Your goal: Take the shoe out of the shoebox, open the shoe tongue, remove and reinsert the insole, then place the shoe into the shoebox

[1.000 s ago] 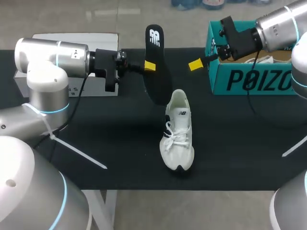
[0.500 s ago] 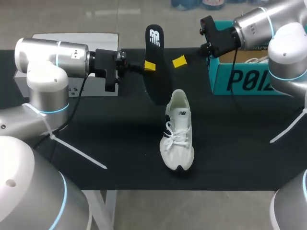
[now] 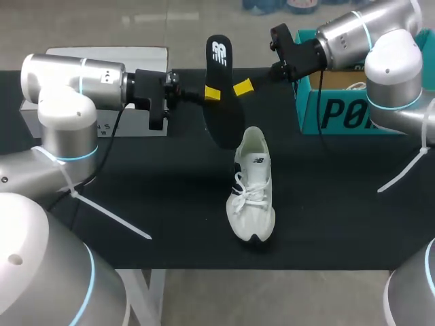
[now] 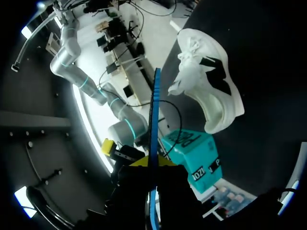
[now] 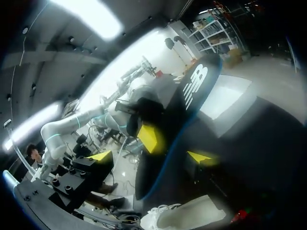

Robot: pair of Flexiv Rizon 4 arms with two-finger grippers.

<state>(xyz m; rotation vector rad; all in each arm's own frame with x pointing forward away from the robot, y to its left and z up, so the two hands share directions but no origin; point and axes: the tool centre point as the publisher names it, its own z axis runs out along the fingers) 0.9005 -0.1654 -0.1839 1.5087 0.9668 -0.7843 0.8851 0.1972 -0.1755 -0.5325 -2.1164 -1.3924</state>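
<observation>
Insole [image 3: 224,119] looks light, thin and bendy; left jaws clamp its middle, holding it upright. Right jaws sit at its 3 o'clock, open or closed can't tell. Grip the stiffer heel end.

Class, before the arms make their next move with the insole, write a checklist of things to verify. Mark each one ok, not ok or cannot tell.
1. Left pincer shut on insole: ok.
2. Insole upright, lifted off the table: ok.
3. Right pincer close beside the insole's edge: ok.
4. Right pincer touching the insole: cannot tell.
5. Shoe out of the box, sole down on the table: ok.
6. Nothing lying across the shoe's opening: ok.
</observation>
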